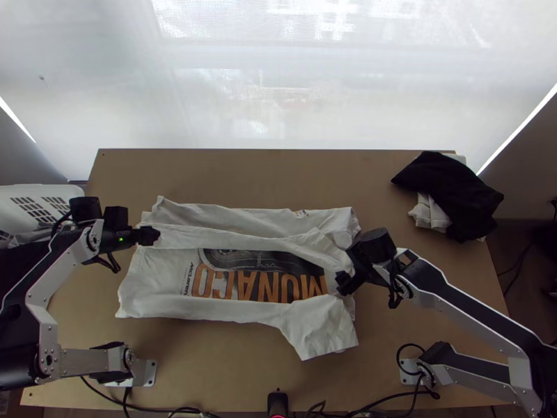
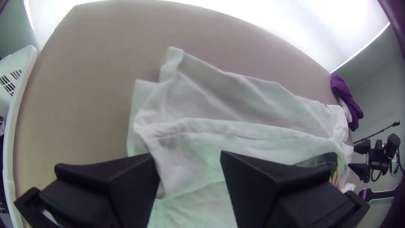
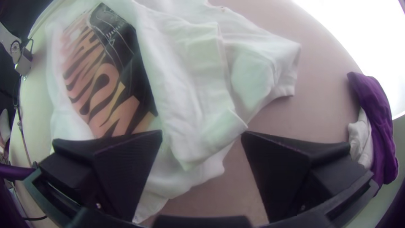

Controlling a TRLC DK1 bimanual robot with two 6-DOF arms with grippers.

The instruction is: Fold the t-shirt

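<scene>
The two fingers (image 2: 270,181) of the left gripper (image 1: 154,235) are held apart over the end of a white t-shirt (image 2: 236,95). The shirt is laid on the table (image 2: 84,105) with a long strip folded over lengthwise, and its cloth is creased. Part of a dark print (image 2: 316,161) is left uncovered toward the shirt's far end. There, the right gripper (image 1: 347,270) is seen with its fingers parted. A white basket (image 2: 9,139) is placed beside the table, and a dark cloth (image 2: 346,99) is heaped near the table's far corner.
</scene>
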